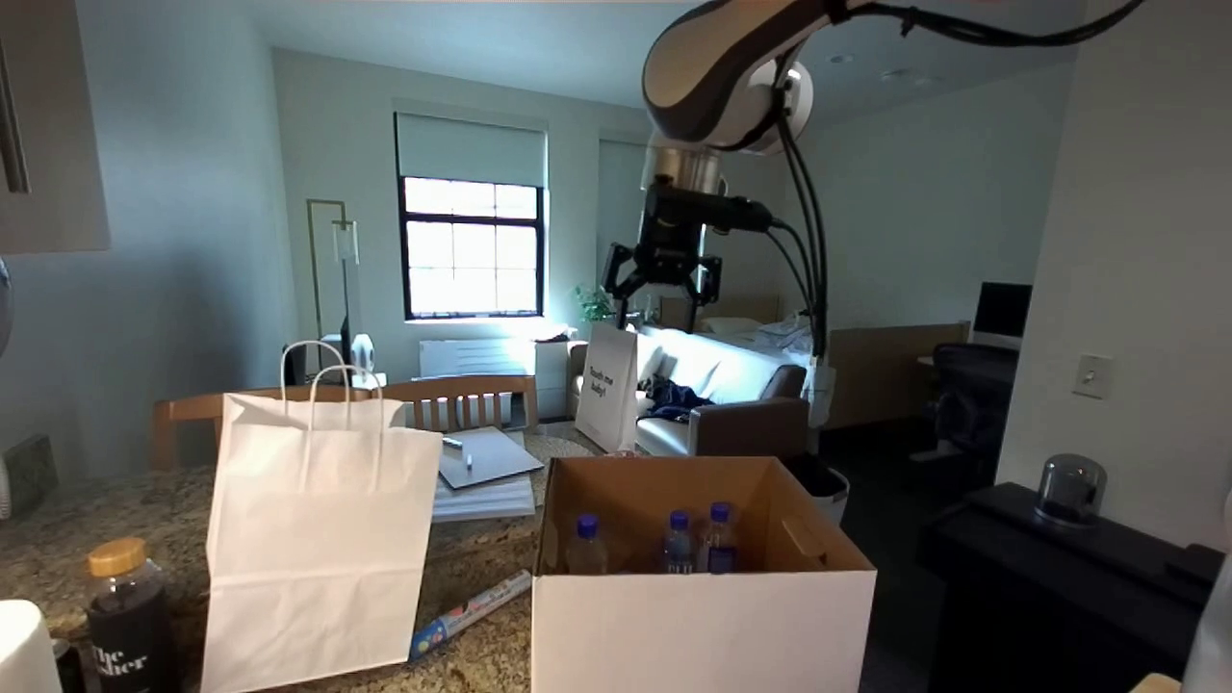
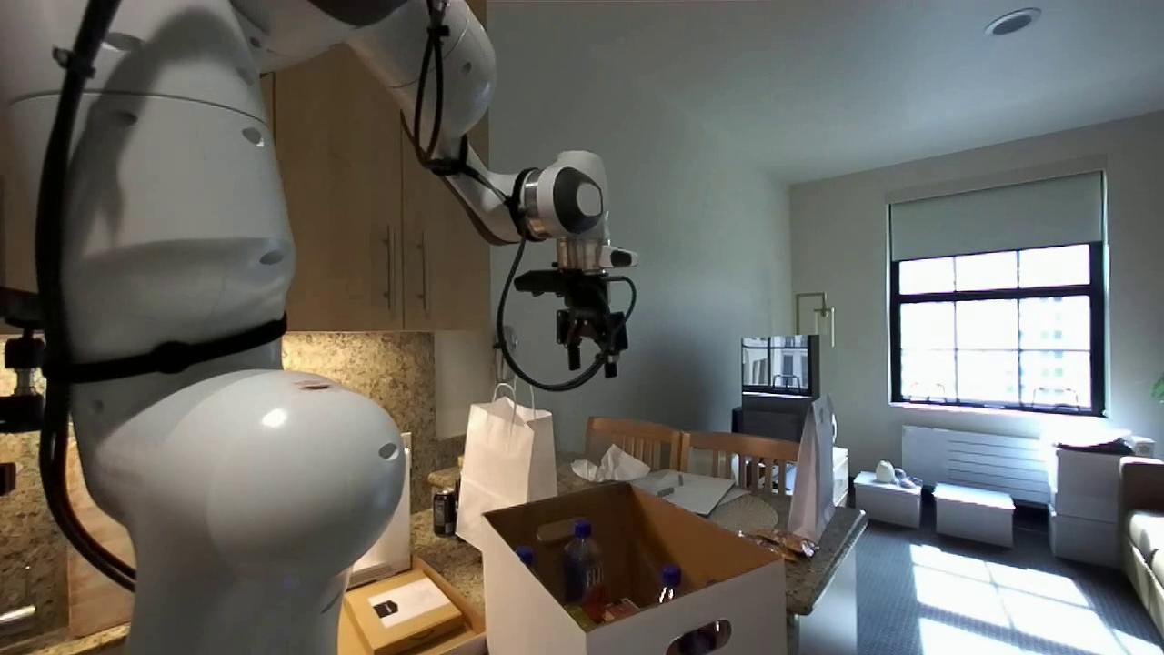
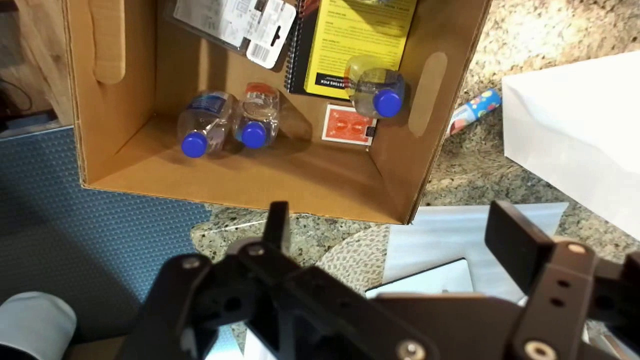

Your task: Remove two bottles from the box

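The box (image 1: 703, 630) stands open on the counter, white outside and brown inside; it also shows in an exterior view (image 2: 536, 596) and in the wrist view (image 3: 280, 175). Three clear bottles with blue caps stand inside. Two are close together, a bottle with a blue label (image 3: 207, 120) and a bottle with a reddish patch (image 3: 257, 117). Another bottle (image 3: 375, 92) stands apart near a handle slot. In an exterior view the bottles (image 1: 586, 551) show only their tops. My gripper (image 1: 658, 316) is open and empty, high above the box's level and beyond its edge in the wrist view (image 3: 390, 215).
In the box lie a yellow notebook (image 3: 350, 45), a packaged item (image 3: 235, 25) and a red card deck (image 3: 347, 125). A white paper bag (image 1: 318, 539) stands and a colorful tube (image 1: 472, 613) lies beside the box. A laptop (image 1: 489, 458) and an upright white bag (image 1: 606, 387) are behind.
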